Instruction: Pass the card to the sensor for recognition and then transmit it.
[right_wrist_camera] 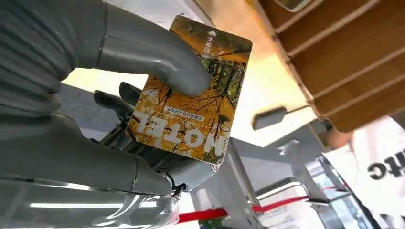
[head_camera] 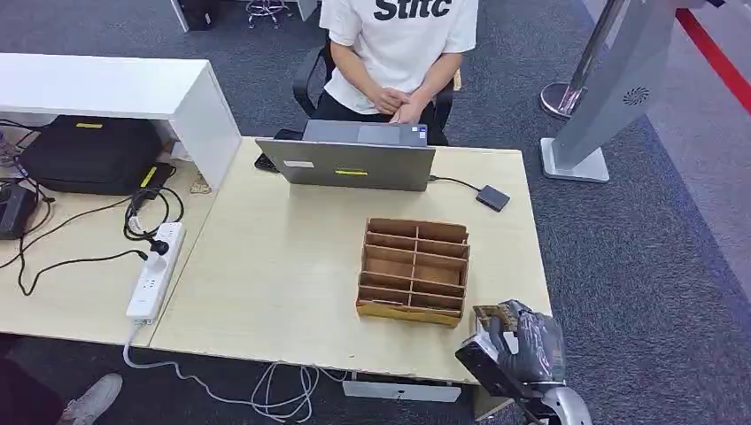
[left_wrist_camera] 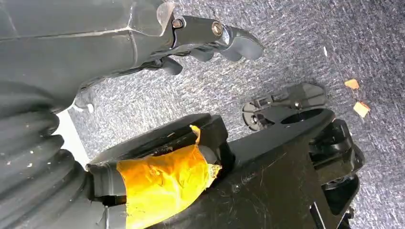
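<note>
Beside tabletop (head_camera: 266, 266) front corner, right hand (head_camera: 522, 341) fingers (right_wrist_camera: 157, 59) pinching card (right_wrist_camera: 191, 102); sensor (head_camera: 492, 197) pass and handover remain. Left hand (left_wrist_camera: 210, 40) open, holding nothing.

A wooden organizer (head_camera: 414, 270) stands on the table (head_camera: 283, 266), right of its middle and toward the near edge. Beyond it, at the far edge, sits a laptop (head_camera: 354, 158), with a person (head_camera: 398, 44) seated behind it. A small box (head_camera: 493, 197) lies right of the laptop. The right hand (head_camera: 522, 341) holds a card (right_wrist_camera: 191, 90) just off the table's near right corner, beside the organizer. A power strip (head_camera: 155, 270) lies on the left, a bag (head_camera: 89, 152) beyond it.
</note>
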Robot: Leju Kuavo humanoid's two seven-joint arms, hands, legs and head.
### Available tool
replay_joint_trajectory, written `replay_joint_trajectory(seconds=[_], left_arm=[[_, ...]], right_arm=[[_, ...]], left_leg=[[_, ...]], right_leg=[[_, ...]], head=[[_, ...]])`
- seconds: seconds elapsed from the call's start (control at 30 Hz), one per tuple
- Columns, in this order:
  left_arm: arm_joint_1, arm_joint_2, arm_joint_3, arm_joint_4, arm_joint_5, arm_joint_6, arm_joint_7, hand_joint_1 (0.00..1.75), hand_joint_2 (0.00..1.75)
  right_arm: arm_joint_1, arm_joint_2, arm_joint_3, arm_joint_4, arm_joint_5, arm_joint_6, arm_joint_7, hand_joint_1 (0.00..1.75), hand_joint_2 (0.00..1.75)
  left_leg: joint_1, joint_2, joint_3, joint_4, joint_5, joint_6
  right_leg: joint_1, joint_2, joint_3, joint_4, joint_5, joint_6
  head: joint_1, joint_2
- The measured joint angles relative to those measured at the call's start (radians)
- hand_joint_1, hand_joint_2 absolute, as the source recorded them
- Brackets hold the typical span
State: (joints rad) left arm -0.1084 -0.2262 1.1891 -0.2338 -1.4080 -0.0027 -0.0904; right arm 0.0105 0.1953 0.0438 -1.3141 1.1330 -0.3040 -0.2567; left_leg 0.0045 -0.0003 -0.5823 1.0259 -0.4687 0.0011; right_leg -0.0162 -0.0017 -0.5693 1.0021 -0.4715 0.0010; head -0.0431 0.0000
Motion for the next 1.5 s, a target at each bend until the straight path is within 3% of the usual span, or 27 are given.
replay_joint_trajectory(seconds=[0.43, 0.67, 0.83, 0.97, 1.1, 1.23, 1.37, 1.5], left_arm=[[0.0, 0.0, 0.0, 0.0, -0.003, 0.003, 0.0, 0.0, 1.75], [0.0, 0.0, 0.0, 0.0, 0.0, 0.003, 0.001, 0.0, 1.75], [0.0, 0.0, 0.0, 0.0, 0.004, 0.003, 0.001, 0.0, 1.75], [0.0, 0.0, 0.0, 0.0, -0.008, -0.001, 0.005, 0.0, 1.75], [0.0, 0.0, -0.007, 0.0, -0.035, -0.01, 0.005, 0.0, 1.75], [-0.006, 0.0, -0.027, 0.0, -0.066, -0.026, 0.01, 0.0, 1.75], [-0.014, -0.002, -0.049, 0.0, -0.095, -0.038, 0.02, 0.0, 1.75], [-0.018, -0.003, -0.064, 0.0, -0.103, -0.041, 0.028, 0.0, 1.75]], right_arm=[[-0.016, -0.001, -0.084, 0.074, -0.001, -0.003, -0.008, 1.75, 1.75], [-0.007, 0.001, -0.091, 0.032, -0.001, -0.002, -0.04, 1.75, 1.75], [0.016, 0.002, -0.042, -0.097, -0.022, -0.002, -0.071, 1.75, 1.75], [0.001, 0.001, 0.054, -0.234, -0.053, 0.038, -0.054, 1.75, 1.75], [-0.076, 0.001, 0.16, -0.307, -0.028, 0.082, -0.015, 1.75, 1.75], [-0.226, 0.013, 0.247, -0.296, -0.031, 0.181, 0.048, 1.75, 1.75], [-0.392, 0.054, 0.285, -0.18, -0.1, 0.298, 0.096, 1.75, 1.75], [-0.493, 0.087, 0.296, -0.071, -0.111, 0.305, 0.109, 1.75, 1.75]], left_leg=[[0.0, 0.0, 0.0, 0.0, 0.0, 0.0], [0.0, 0.0, 0.0, 0.0, 0.0, 0.0], [0.0, 0.0, 0.0, 0.0, 0.0, 0.0], [0.0, 0.001, 0.0, 0.0, 0.0, 0.0], [0.0, 0.001, 0.0, 0.0, 0.001, -0.001], [0.0, 0.001, 0.0, 0.0, 0.003, -0.002], [0.001, 0.001, 0.0, 0.0, 0.005, -0.003], [0.001, -0.001, 0.0, 0.0, 0.005, -0.003]], right_leg=[[0.0, 0.0, 0.0, 0.0, 0.0, 0.0], [0.0, 0.0, 0.0, 0.0, 0.0, 0.0], [0.0, 0.0, 0.0, 0.0, 0.0, 0.0], [0.0, 0.001, 0.0, 0.0, 0.0, 0.0], [0.0, 0.001, 0.0, 0.001, 0.001, -0.001], [0.0, 0.001, 0.0, 0.001, 0.003, -0.002], [0.0, 0.001, -0.001, 0.002, 0.004, -0.002], [0.0, 0.0, -0.001, 0.002, 0.004, -0.002]], head=[[0.0, 0.0], [0.0, 0.0], [0.0, 0.0], [0.0, 0.0], [0.0, 0.0], [0.0, 0.0], [0.0, 0.0], [0.0, 0.0]])
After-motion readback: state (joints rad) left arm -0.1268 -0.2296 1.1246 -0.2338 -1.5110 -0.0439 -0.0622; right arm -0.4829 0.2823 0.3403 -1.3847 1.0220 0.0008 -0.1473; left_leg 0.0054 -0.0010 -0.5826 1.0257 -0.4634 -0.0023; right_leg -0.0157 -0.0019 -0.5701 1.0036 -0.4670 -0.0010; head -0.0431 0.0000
